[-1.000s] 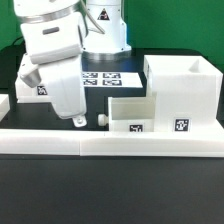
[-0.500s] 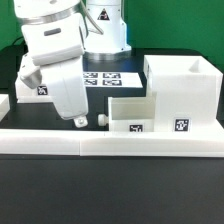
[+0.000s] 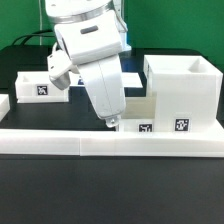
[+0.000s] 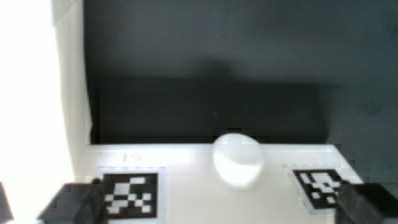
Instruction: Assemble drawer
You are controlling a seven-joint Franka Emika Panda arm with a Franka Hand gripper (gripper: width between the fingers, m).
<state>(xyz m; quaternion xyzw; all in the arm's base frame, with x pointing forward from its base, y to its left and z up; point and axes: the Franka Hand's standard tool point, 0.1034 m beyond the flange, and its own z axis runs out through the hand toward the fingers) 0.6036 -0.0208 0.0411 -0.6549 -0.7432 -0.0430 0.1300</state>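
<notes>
Casing (image 3: 182, 92) of the drawer set, a hollow white cube open at the top, stands at the exterior view's right on the black table (image 3: 40, 112). Out of its left side sticks a low white knobbed tray (image 3: 135, 112) with a square tag (image 3: 145, 128) on its front. A second tray (image 3: 42, 84), also tagged, lies well apart at the exterior view's left. A long low rail (image 3: 60, 141) runs across the front of the scene. My gripper (image 3: 110, 123) hangs tilted at the near tray's left end, tips close to it; whether they touch it I cannot tell from here.

In the wrist view my fingers (image 4: 71, 204) show as two dark shapes spread wide, nothing clamped between them. In the gap lies a white tray face, probably the near one, with its rounded knob (image 4: 235, 160) and a tag on either side of it. The black table lies beyond.
</notes>
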